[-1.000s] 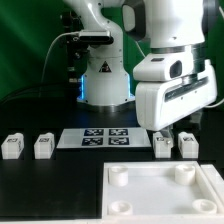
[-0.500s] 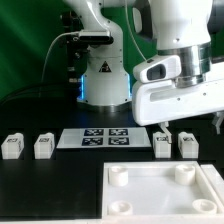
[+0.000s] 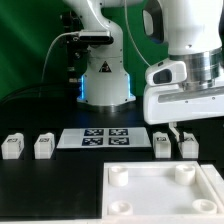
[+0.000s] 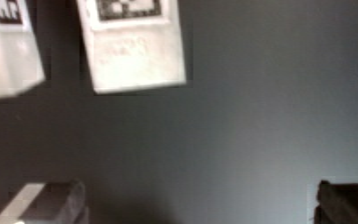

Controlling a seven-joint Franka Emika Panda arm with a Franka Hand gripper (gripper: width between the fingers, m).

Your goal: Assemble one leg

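As I judge it, nothing is assembled yet; four small white chunky plastic legs with square tags lie loose on the black counter [image 3: 55, 190], a left pair [image 3: 43, 147] and a right pair [image 3: 163, 145] either side of the marker board [image 3: 105, 137]; the large flat white square tabletop [image 3: 150, 192] lies nearer, its visible sockets bare; my claw [image 4: 194, 203] hovers over bare counter beside the right pair, spread wide, holding nothing; grasping, carrying and seating one leg all remain.
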